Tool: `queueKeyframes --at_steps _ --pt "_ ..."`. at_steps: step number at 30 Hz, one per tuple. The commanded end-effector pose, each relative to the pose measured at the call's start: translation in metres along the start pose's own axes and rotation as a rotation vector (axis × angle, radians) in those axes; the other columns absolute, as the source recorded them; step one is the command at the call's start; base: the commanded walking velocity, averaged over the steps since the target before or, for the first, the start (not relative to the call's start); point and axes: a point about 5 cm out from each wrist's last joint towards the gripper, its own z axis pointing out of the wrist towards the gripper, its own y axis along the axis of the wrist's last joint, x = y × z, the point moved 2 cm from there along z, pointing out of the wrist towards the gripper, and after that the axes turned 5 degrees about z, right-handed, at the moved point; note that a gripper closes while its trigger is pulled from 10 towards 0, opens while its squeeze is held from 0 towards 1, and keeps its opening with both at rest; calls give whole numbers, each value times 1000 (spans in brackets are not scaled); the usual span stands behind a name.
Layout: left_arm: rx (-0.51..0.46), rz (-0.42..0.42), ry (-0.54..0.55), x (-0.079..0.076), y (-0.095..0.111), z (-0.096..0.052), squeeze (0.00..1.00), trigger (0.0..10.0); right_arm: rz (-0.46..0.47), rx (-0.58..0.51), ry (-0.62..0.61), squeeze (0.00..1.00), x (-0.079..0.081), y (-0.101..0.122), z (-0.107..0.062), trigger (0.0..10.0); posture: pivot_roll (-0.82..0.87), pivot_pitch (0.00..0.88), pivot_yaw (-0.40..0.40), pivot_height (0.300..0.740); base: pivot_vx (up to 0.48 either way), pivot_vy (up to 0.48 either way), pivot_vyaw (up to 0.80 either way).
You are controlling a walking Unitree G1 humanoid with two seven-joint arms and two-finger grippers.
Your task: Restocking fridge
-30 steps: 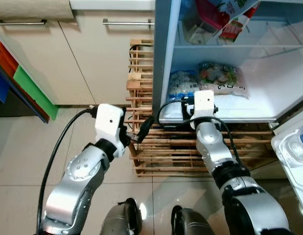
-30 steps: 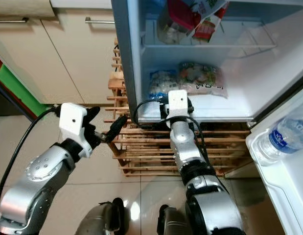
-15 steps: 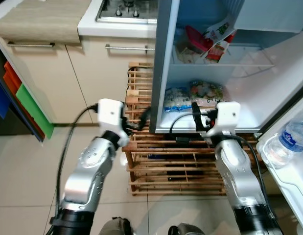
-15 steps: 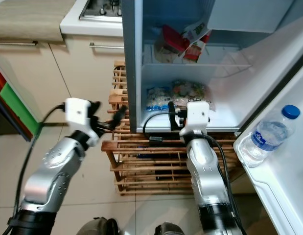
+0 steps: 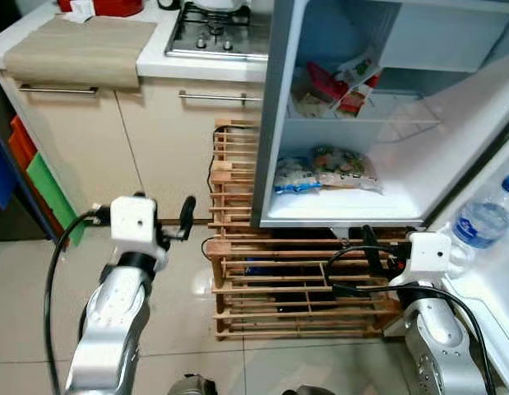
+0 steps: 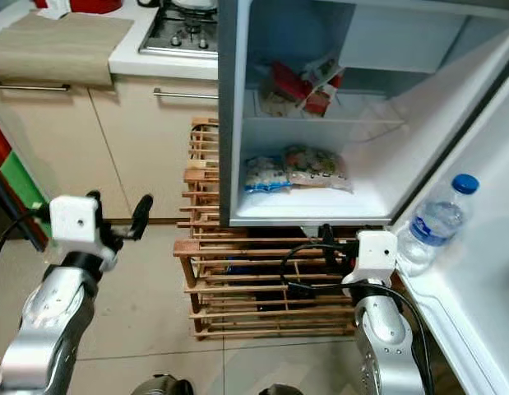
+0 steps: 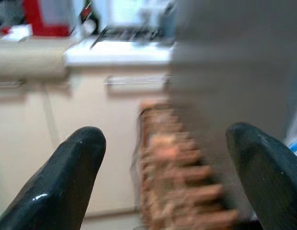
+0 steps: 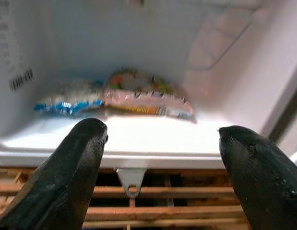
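fridge [image 5: 275,123] sits at 1 o'clock in the head view, door [image 5: 492,271] swung wide toward 3 o'clock. two frozen bags [image 5: 324,169] lie on the bottom shelf, red packets [image 5: 336,78] lean on the shelf above, a water bottle [image 5: 484,222] stands in the door rack. right claw [image 8: 160,167] released and empty, low in front of the bottom shelf edge, above the wooden rack [image 5: 295,288]. left claw [image 7: 162,172] also spread and empty, out at 9 o'clock by the cupboard [image 5: 147,140], wrist view blurred. risks: both claws carry nothing, so no item is on its way in yet. a cable [image 5: 353,288] loops by the right arm close to the rack slats and could snag. swinging right could clip the door or knock the bottle over.
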Motion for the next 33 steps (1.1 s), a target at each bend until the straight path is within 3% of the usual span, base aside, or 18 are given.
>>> queueKeyframes --at_steps 1,6,23,33 --pt "2 -11 -18 -10 -2 6 0 10000 -1 -17 -24 0 -7 7 5 10000 -138 0 -22 740 0 0 0" --pt "-4 -33 -14 -15 -2 19 0 10000 6 -36 -32 0 -5 11 17 10000 -149 0 -9 740 0 0 0" --pt "-10 -38 -11 -17 -3 28 0 10000 1 -5 -32 0 -4 2 15 10000 -162 1 -7 740 0 0 0" --pt "-17 -47 -16 -21 -2 34 0 10000 -9 -2 -37 0 -10 2 16 10000 -176 0 0 740 -277 0 0"
